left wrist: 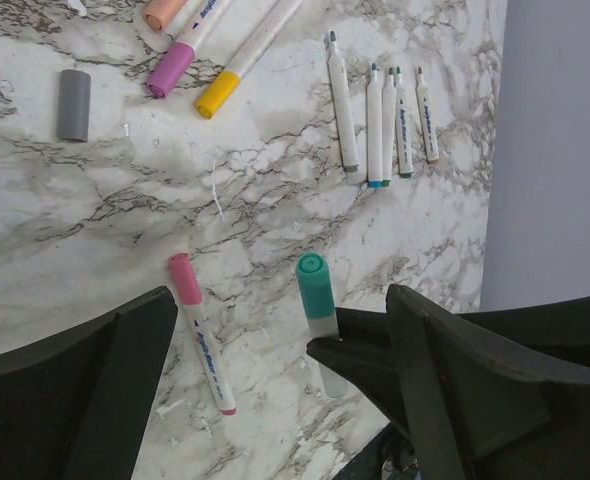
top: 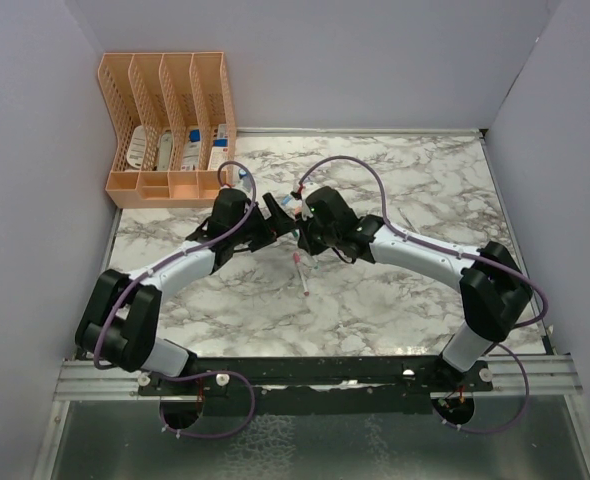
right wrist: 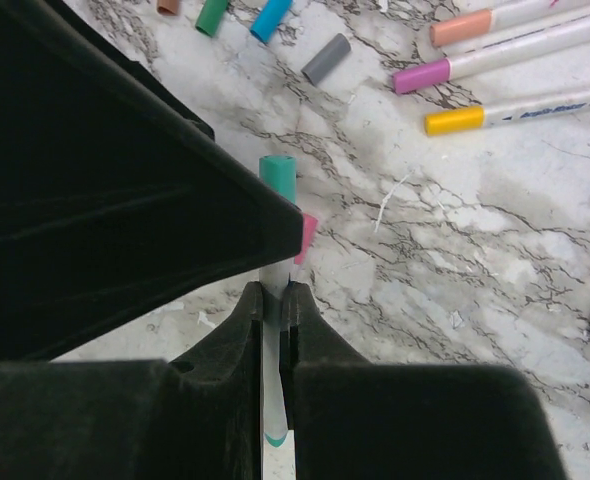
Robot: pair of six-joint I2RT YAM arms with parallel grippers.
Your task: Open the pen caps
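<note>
My right gripper [right wrist: 273,295] is shut on the white barrel of a pen whose teal cap [right wrist: 278,177] sticks out beyond the fingertips. In the left wrist view that teal cap [left wrist: 313,282] stands between the wide-open fingers of my left gripper [left wrist: 280,305], touching neither. A pink-capped pen [left wrist: 200,330] lies on the marble just below and left of it. Loose caps lie further off: grey [right wrist: 326,58], blue [right wrist: 271,18] and green [right wrist: 212,15]. Overhead, both grippers meet at mid-table, left gripper [top: 275,215] facing right gripper [top: 307,225].
Three capped pens lie together, with orange [right wrist: 460,28], magenta [right wrist: 421,75] and yellow [right wrist: 455,120] caps. Several uncapped white pens [left wrist: 380,125] lie in a row near the side wall. An orange desk organiser [top: 165,120] stands at the back left of the marble table [top: 415,300].
</note>
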